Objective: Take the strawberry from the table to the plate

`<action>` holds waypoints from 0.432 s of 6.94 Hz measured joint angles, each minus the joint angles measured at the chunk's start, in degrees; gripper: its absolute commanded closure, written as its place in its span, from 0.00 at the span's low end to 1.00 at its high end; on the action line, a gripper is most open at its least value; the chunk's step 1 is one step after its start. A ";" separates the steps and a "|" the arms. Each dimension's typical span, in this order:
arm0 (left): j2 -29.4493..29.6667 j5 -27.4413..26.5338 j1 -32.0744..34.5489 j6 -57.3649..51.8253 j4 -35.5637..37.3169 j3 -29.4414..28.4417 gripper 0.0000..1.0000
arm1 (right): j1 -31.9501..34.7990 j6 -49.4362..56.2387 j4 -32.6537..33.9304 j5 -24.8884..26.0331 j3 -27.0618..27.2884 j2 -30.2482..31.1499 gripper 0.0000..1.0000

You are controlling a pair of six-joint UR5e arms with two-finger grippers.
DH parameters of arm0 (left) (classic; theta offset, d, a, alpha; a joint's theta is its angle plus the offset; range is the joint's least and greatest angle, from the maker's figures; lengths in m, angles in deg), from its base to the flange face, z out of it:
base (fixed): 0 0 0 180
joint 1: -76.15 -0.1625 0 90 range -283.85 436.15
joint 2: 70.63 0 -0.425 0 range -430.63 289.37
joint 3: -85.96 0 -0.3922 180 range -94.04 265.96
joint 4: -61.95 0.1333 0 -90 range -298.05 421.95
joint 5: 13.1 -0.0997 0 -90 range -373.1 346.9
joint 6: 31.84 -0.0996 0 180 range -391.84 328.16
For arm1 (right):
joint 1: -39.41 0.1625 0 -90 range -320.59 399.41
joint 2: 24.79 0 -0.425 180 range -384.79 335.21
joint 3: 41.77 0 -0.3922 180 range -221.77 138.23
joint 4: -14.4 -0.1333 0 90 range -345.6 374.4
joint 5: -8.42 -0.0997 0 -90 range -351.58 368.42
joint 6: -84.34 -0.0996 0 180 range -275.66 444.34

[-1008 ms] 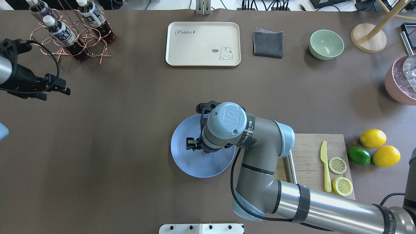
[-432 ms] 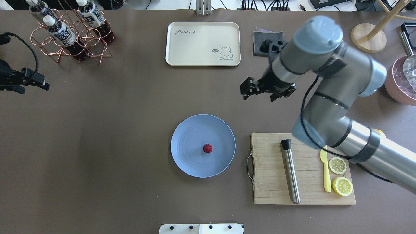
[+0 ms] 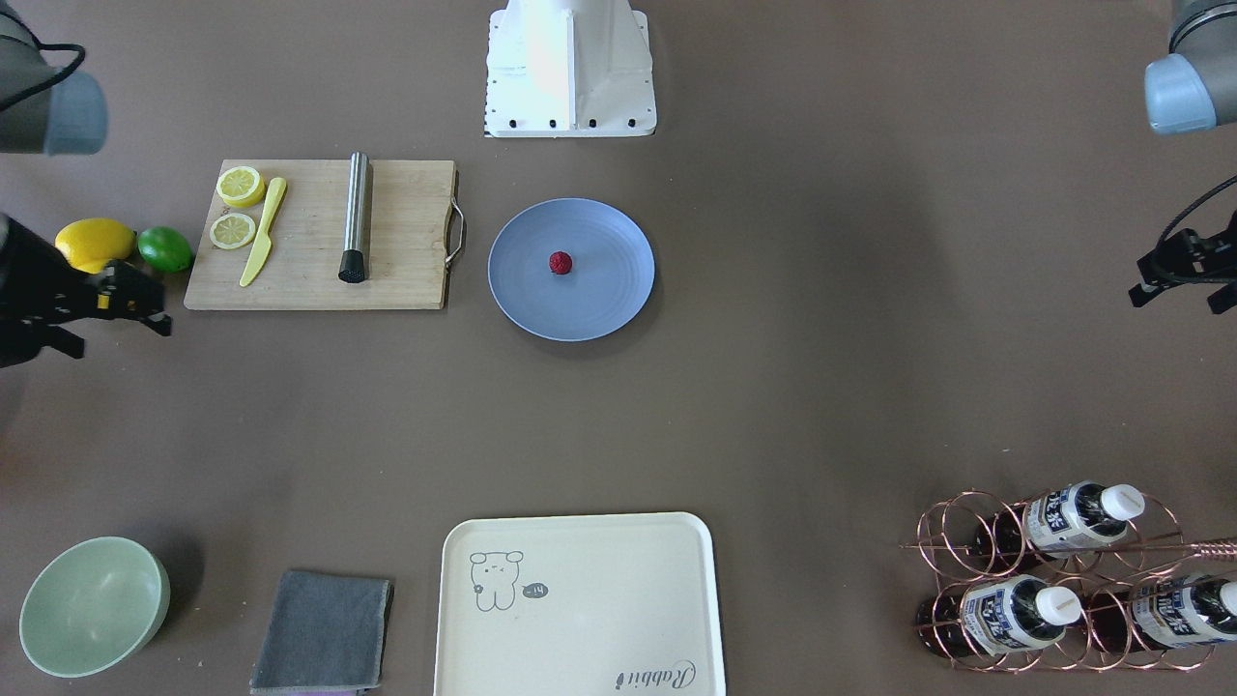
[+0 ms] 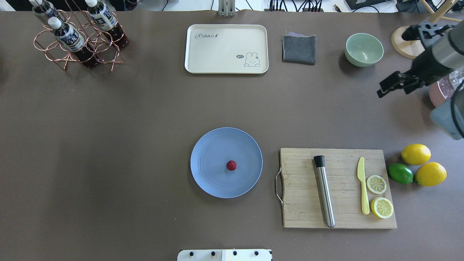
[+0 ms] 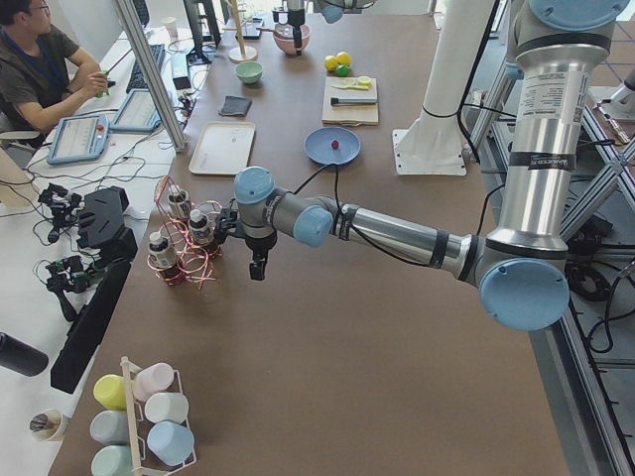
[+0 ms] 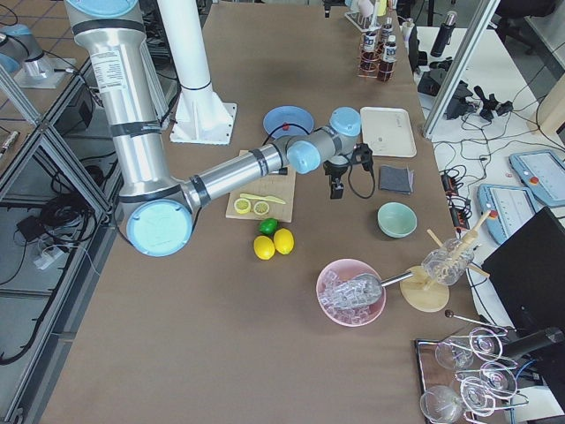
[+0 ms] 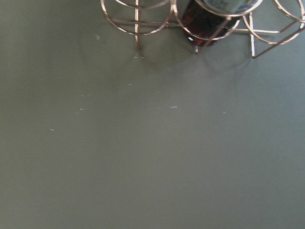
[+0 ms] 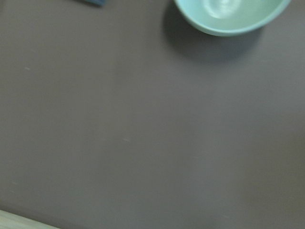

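Note:
The small dark-red strawberry (image 4: 231,165) (image 3: 560,262) lies near the middle of the round periwinkle-blue plate (image 4: 212,181) (image 3: 604,304) on the brown table (image 4: 127,145). Nothing touches it. My right gripper (image 4: 385,88) (image 3: 147,305) hangs open and empty far off at the table's right end, between the green bowl and the pink bowl. My left gripper (image 3: 1148,287) (image 5: 256,270) hovers at the left end beside the bottle rack and is outside the overhead view; it is open.
A bamboo cutting board (image 4: 301,203) with a steel muddler (image 4: 324,195), yellow knife and lemon slices sits right of the plate. Lemons (image 4: 415,154) and a lime lie beyond it. At the back are a cream tray (image 4: 226,49), grey cloth (image 4: 299,49), green bowl (image 4: 363,49) and bottle rack (image 4: 78,40).
My right gripper let go of the strawberry on the plate, then rose and swung away to the far right. The left arm drew back out of the overhead view.

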 measured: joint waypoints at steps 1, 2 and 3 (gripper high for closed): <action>-1.82 -0.24 2.31 -4.20 1.09 0.00 0.03 | 5.31 9.92 0.08 -0.53 -0.48 5.56 0.00; -3.08 -0.40 3.37 -5.89 1.41 0.03 0.03 | 10.01 16.94 0.20 -0.74 -1.29 9.46 0.00; -3.62 -0.83 3.78 -6.48 1.47 0.01 0.03 | 13.96 21.95 0.23 -1.30 -3.27 11.47 0.00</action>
